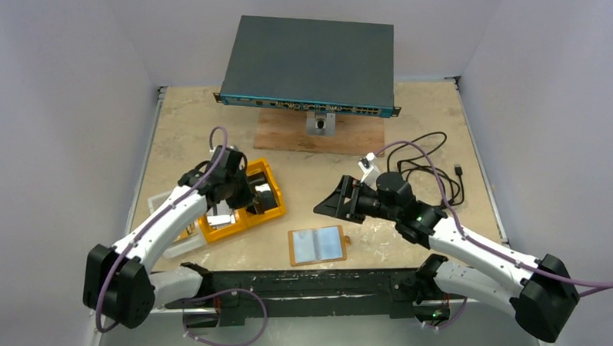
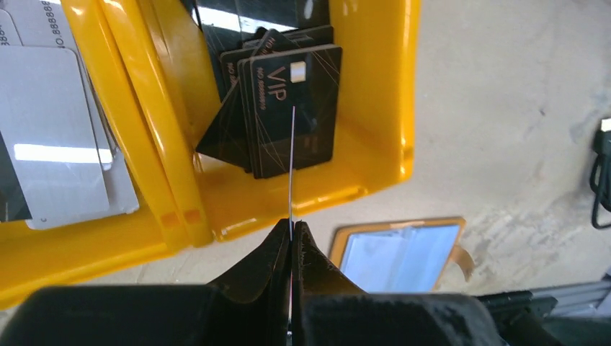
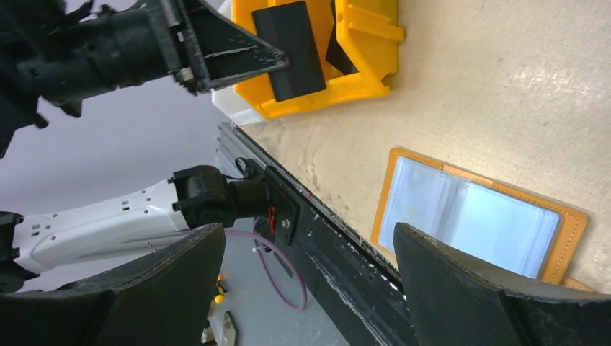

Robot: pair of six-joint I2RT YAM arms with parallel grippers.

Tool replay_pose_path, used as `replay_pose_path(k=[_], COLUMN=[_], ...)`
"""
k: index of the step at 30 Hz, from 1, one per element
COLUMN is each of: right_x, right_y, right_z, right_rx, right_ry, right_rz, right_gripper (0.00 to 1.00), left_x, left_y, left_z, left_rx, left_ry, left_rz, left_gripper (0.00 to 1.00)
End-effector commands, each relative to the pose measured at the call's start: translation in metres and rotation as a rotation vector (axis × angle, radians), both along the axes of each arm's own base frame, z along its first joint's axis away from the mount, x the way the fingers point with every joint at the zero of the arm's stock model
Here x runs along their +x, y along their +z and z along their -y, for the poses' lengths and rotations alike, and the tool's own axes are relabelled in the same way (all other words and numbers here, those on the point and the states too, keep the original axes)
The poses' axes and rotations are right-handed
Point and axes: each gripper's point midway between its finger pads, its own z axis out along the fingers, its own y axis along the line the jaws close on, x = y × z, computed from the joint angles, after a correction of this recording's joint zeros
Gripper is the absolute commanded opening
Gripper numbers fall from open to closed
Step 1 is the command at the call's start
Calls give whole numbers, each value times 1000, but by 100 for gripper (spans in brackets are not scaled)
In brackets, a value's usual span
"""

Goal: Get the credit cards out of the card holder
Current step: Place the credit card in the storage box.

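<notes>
The card holder (image 1: 317, 245) lies open flat on the table near the front edge, tan-orange with clear pockets; it also shows in the left wrist view (image 2: 400, 252) and the right wrist view (image 3: 475, 216). My left gripper (image 2: 292, 229) is shut on a credit card (image 2: 292, 166), edge-on here and dark in the right wrist view (image 3: 288, 47). It holds the card over the yellow tray (image 1: 228, 226). Black VIP cards (image 2: 288, 108) lie in one tray compartment and grey cards (image 2: 65, 144) in another. My right gripper (image 3: 310, 288) hangs open and empty, to the upper right of the card holder.
A network switch (image 1: 311, 61) stands on a wooden board (image 1: 287, 135) at the back. A black cable (image 1: 434, 161) coils at the right. A white container (image 1: 162, 203) sits left of the tray. The black rail (image 1: 307, 281) runs along the table's front edge.
</notes>
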Motion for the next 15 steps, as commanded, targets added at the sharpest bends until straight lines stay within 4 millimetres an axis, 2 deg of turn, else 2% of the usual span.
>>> replay_pose_path(k=[1,5,15], right_x=[6,1,3], right_y=[14,10,6], right_z=[7,11,10], right_rx=[-2,-14,-31], right_ry=[-33,-32,-28], right_rz=[73,64,62], right_gripper=[88,88,87], left_x=[39,54,66], left_y=[7,-1,-23], left_z=[2,11,15], left_rx=[14,-2,3], left_ry=[40,21,0], left_rz=[76,81,50], left_gripper=[0,0,0])
